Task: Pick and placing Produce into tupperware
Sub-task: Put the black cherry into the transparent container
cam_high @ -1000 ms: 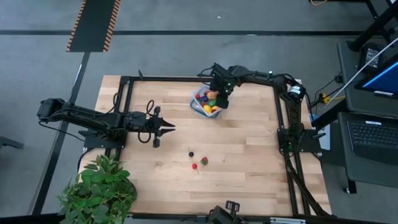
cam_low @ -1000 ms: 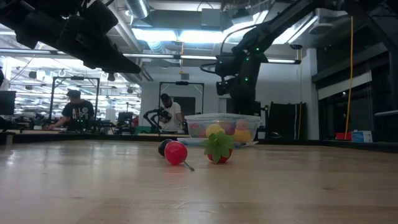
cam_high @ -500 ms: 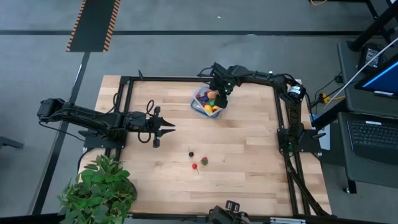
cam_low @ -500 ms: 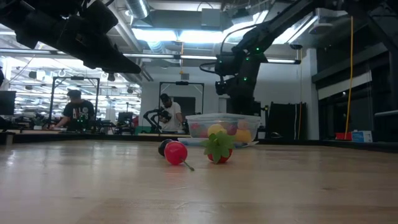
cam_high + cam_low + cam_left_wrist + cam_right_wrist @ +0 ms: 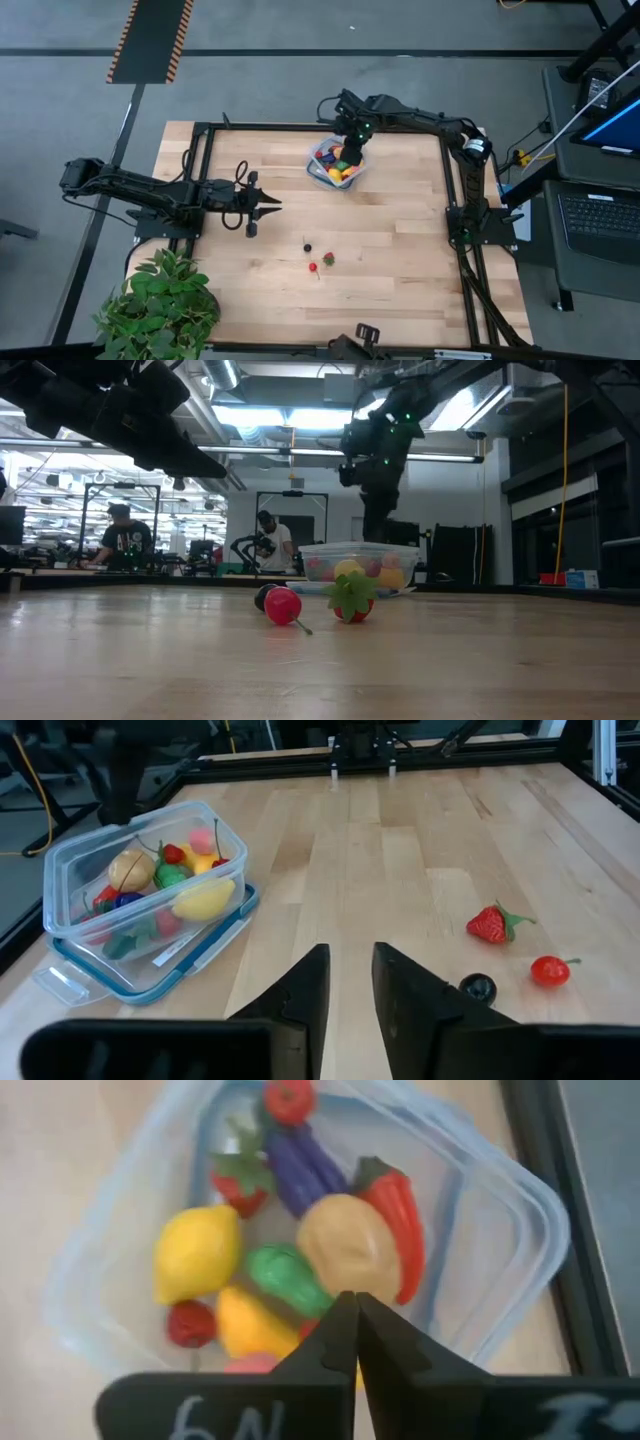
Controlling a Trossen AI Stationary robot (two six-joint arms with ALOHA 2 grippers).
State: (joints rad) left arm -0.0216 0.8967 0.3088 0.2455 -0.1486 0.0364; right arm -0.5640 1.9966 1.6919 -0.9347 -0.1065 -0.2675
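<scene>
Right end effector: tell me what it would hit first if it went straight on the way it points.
The right end effector, shut and empty, points down into the tupperware. It would probably meet the tan piece or green piece first; depth is unclear.

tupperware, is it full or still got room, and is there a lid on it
Partly full, no lid on it. The tupperware holds a lemon, a red pepper and more, with bare floor showing; three produce pieces lie on the table.

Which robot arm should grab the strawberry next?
Probably the left: its gripper sits nearer the strawberry on the table. The right gripper, fingers shut, hovers over the tupperware.
</scene>
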